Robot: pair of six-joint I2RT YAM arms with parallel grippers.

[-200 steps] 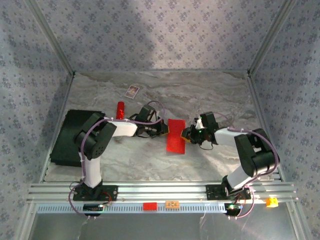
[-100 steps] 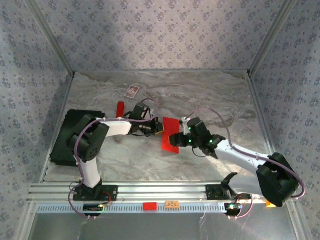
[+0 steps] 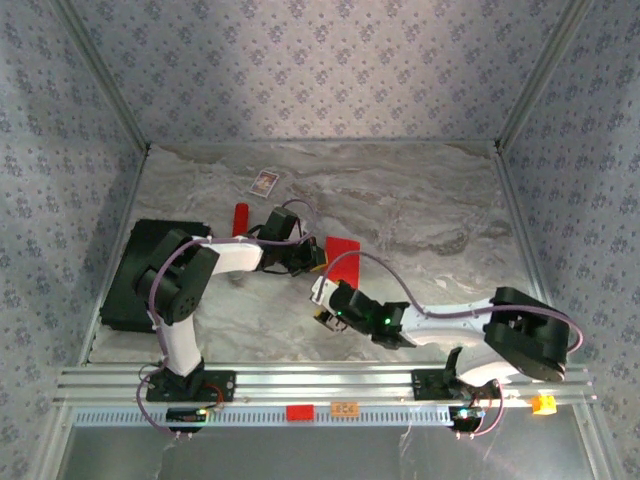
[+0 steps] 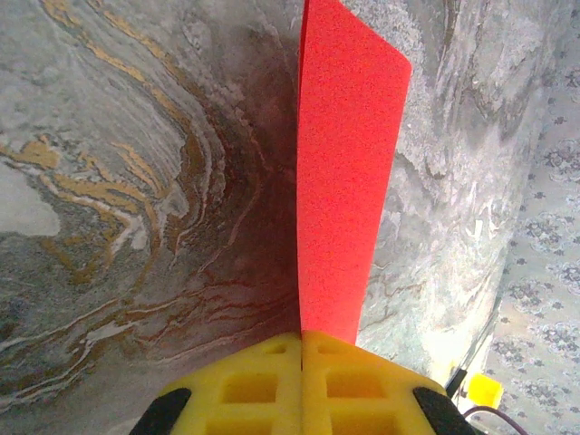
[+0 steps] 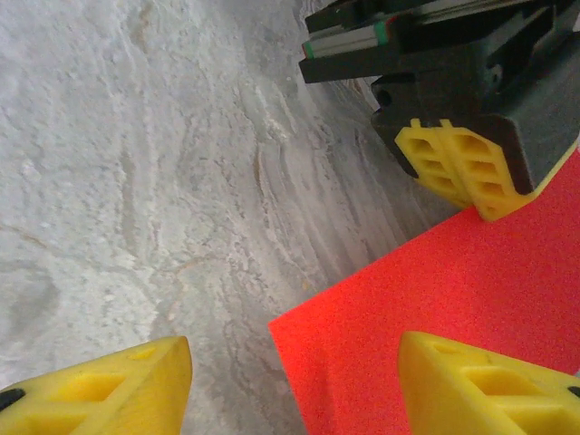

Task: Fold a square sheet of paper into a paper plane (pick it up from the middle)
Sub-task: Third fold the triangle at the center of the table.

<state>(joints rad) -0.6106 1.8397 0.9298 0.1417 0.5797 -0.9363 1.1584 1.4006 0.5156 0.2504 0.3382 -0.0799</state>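
Top external shows my left pincer [image 3: 318, 260] clenched on the left edge of the square sheet of paper [image 3: 343, 258], near the middle of the desk [image 3: 430, 200]. In the left wrist view my two yellow fingers [image 4: 254, 385] press tight together, and the red paper sticks out from between them. My right pincer [image 3: 322, 306] sits a bit nearer the front edge of the desk, close to the paper's near end. In the right wrist view it is released, spread wide and holding nothing, and a corner of the paper shows between its tips.
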